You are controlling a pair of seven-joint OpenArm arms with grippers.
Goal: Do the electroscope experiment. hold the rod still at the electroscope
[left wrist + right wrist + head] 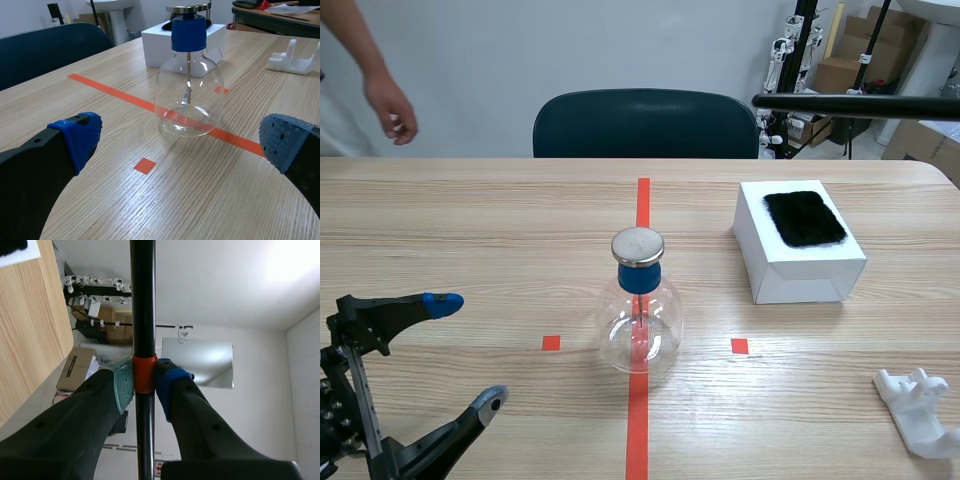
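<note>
Nearest the robot, the left gripper (pixel 463 353) sat low on the table at about 8 o'clock from the electroscope (pixel 639 315), its blue-padded fingers (pixel 441 303) spread wide with nothing between them; in its wrist view the flask stood ahead of the gap, apart from both pads. At about 4 o'clock from the flask a white plastic holder (pixel 918 410) lay near the table's edge. The electroscope, a clear glass flask with a blue stopper (pixel 638 277) and a round metal cap (pixel 638 245), stood upright on the red tape line (pixel 638 415) between two small red squares. At 2 o'clock from it sat a white box (pixel 798 262) with a black fur pad (pixel 804 218) on its top. Beyond and above the box, at roughly 1 o'clock, the black rod (pixel 860 103) lay level in the air, its tip well apart from the metal cap. The right gripper (pixel 144 382) was clamped on the rod's orange band (pixel 144 374), a pad pressed on each side. Farther off, a dark chair (pixel 645 122) stood at 12 o'clock, and a person's hand (pixel 392 110) hung at 10 o'clock.
</note>
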